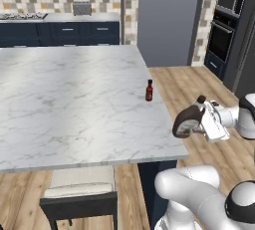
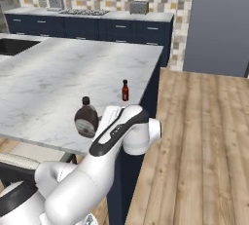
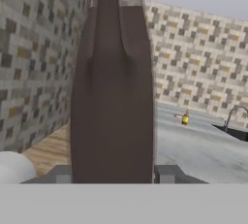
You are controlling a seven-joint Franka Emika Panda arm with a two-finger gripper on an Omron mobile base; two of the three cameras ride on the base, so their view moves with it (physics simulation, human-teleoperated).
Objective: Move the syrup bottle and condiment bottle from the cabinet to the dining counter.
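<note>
My gripper (image 1: 205, 119) is shut on the syrup bottle (image 1: 188, 120), a dark brown, round-bodied bottle with a pale label. I hold it tilted in the air at the right edge of the dining counter (image 1: 74, 99), near its front corner. From the other side the syrup bottle (image 2: 86, 119) hangs over the marble beside my gripper (image 2: 104, 121). In the hand view the syrup bottle (image 3: 112, 97) rises between my fingertips (image 3: 167, 172). The condiment bottle (image 1: 149, 90), slim and reddish with a black cap, stands upright on the counter near its right edge, a little beyond the syrup bottle; it is the condiment bottle (image 2: 125, 90).
A pale-seated stool (image 1: 82, 189) sits under the counter's front edge. Wooden floor (image 2: 204, 136) lies to the right. Far off are navy drawers, a toaster (image 1: 82, 8), an oven stack (image 1: 224, 20), a sink (image 2: 14, 46) and a small yellow bottle (image 3: 185, 119).
</note>
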